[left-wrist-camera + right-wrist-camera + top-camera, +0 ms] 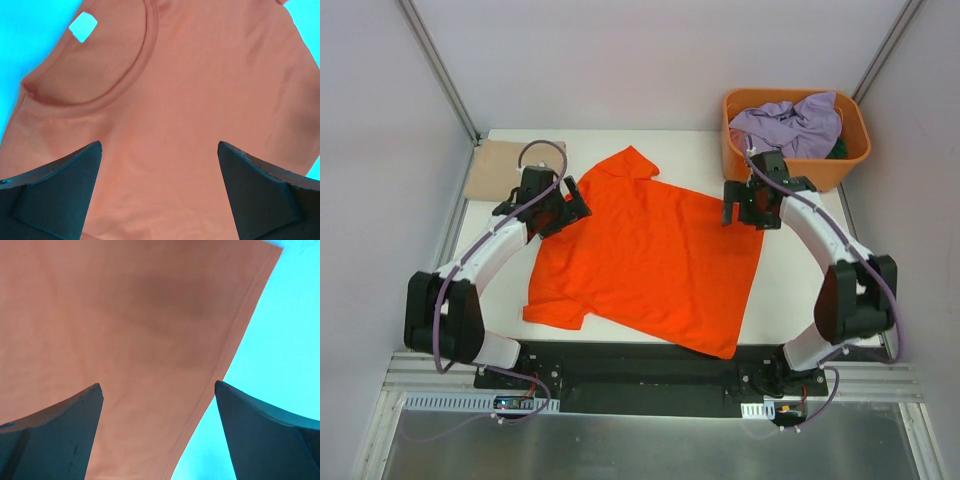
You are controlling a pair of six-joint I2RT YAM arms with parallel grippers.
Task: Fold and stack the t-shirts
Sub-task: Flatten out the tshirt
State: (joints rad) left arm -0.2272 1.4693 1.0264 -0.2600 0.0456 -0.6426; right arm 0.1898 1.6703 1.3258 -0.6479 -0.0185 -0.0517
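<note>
Seen from above, the bright orange cloth t-shirt [650,250] lies spread flat on the white bench [790,290], with the left claw [563,207] at its neck and the right claw [748,208] at its far hem corner. A tan folded shirt [500,170] lies far left, and lavender cloth [790,125] fills the orange plastic basket [860,145]. The left wrist view shows that claw's jaws spread wide and empty over the ribbed collar [125,85], whose small white tag [82,26] bears no readable writing. The right wrist view shows the other claw likewise parted, gripping nothing, above the stitched hem [235,345].

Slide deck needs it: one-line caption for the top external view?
Left hand and right hand poised open over opposite edges of an orange t-shirt spread on the table; laundry basket behind.
</note>
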